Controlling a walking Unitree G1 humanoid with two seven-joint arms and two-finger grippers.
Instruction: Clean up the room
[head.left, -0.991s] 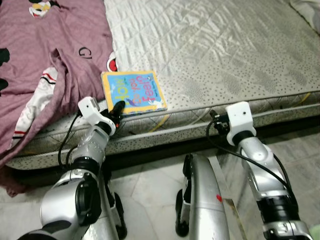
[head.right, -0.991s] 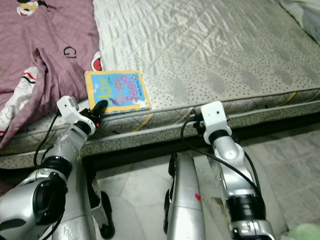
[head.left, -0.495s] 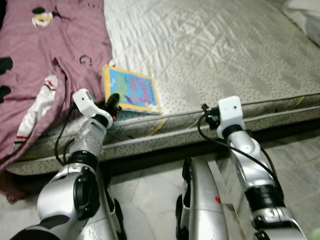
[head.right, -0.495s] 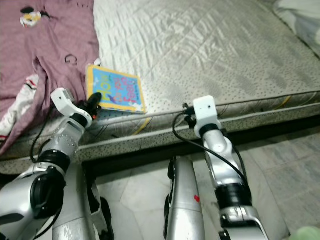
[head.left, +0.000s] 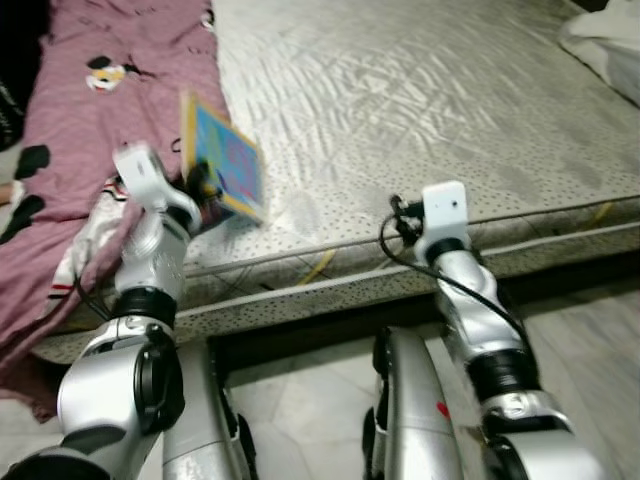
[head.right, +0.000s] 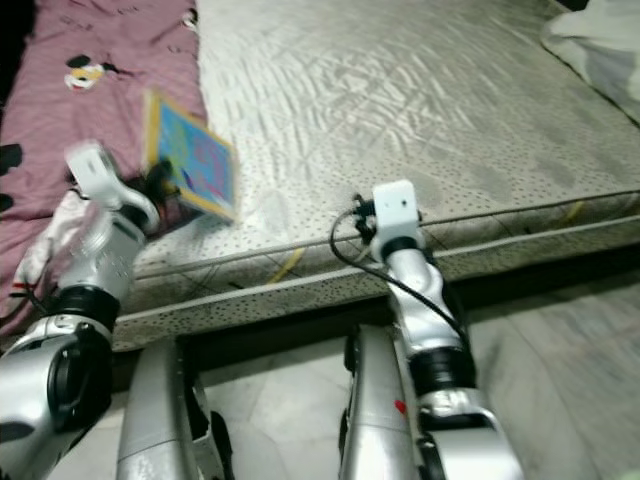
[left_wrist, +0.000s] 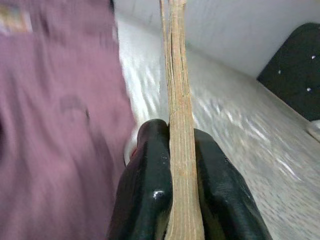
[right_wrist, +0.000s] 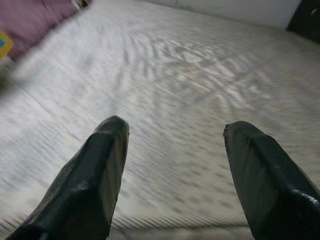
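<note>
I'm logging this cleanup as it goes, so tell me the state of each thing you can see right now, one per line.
book: lifted off the mattress, tilted up on edge, clamped by the left gripper
left gripper: shut on the book
right gripper: open, holding nothing, over the mattress edge
purple blanket: rumpled, draped over the mattress side
mattress: bare, quilted cover wrinkled

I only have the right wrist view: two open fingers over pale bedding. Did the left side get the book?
Observer: Yes. The left gripper is shut on the book, pinching its edge.
Operator: Is it off the bed?
Observer: It is tilted up on edge above the mattress, beside the purple blanket.
Operator: And where is my right gripper in the room?
Observer: The right gripper is at the mattress's near edge, open, holding nothing.
</note>
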